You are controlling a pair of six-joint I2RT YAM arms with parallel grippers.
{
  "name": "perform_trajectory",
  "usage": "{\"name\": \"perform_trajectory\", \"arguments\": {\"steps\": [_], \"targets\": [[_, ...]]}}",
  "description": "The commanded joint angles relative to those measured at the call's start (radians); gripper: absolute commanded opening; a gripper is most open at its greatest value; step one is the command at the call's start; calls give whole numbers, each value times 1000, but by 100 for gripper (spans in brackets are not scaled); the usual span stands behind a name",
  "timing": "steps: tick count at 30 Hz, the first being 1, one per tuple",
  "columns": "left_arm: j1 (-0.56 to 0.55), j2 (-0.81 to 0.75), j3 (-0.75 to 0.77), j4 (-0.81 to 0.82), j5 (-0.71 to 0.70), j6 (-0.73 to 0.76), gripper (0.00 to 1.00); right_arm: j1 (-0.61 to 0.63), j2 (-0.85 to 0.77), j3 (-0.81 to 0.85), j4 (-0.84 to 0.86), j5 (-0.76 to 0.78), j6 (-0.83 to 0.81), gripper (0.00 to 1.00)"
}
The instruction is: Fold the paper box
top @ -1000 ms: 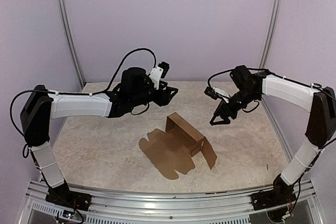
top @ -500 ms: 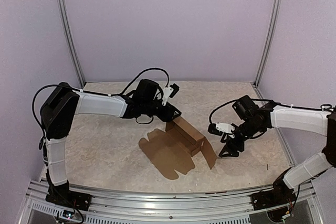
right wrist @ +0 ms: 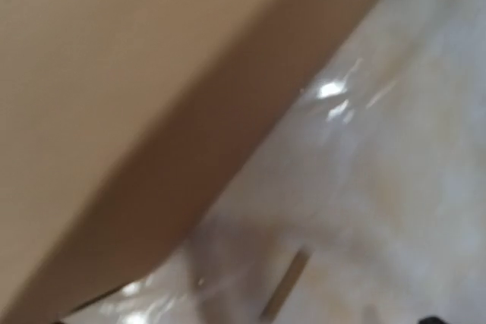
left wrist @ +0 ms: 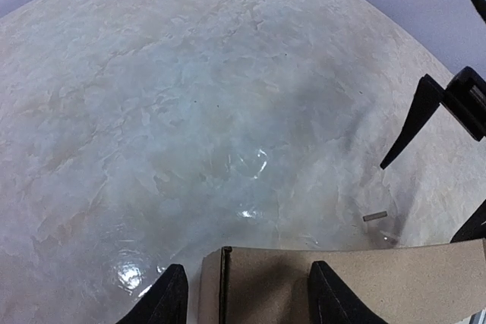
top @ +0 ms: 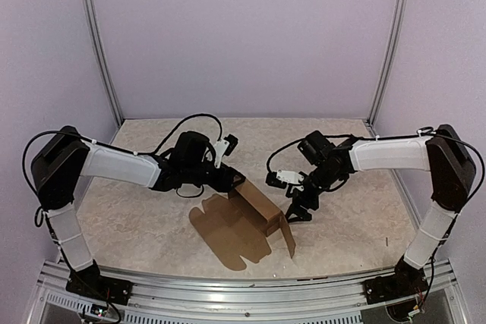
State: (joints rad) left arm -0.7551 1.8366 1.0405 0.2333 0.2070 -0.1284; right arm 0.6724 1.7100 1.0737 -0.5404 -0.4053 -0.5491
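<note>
The left hand [left wrist: 247, 267] is released, its two dark fingers [left wrist: 167, 301] spread to either side of the end corner of an upright cardboard wall. One finger overlaps the wall's face, while the other stands just clear of the corner's edge, so nothing is clamped. That wall belongs to the paper box [top: 235, 225], which sits half-formed near the middle of the counter [top: 137, 210]. Its wall runs from the left hand toward the near right, a flat panel with rounded tabs lies on the surface on the near-left side, and a flap hangs slanted at the wall's right end. The right hand [top: 298, 216] hangs just beside that right end with its fingers splayed wide, grasping nothing. Whether it touches the cardboard cannot be told, and its own camera shows blurred brown card up close beside the pale surface. A small pale sliver [left wrist: 374, 217] lies on the marbled beige surface beyond the wall.
</note>
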Motion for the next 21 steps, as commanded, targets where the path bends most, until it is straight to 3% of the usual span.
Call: {"name": "perform_trajectory", "arguments": {"steps": [1,9,15,21], "targets": [[-26,-66,-81,-12,-75,-63,53,18,49,65,33,-29,58,99],[-80,-152,-154,-9,-186,-49,53,-2,17,62,35,70,47,100],[-143,-381,-269,64,-275,115,58,-41,-113,14,6,108,36,100],[-126,-555,-494,117,-279,98,57,-46,-269,-39,5,162,36,100]]}}
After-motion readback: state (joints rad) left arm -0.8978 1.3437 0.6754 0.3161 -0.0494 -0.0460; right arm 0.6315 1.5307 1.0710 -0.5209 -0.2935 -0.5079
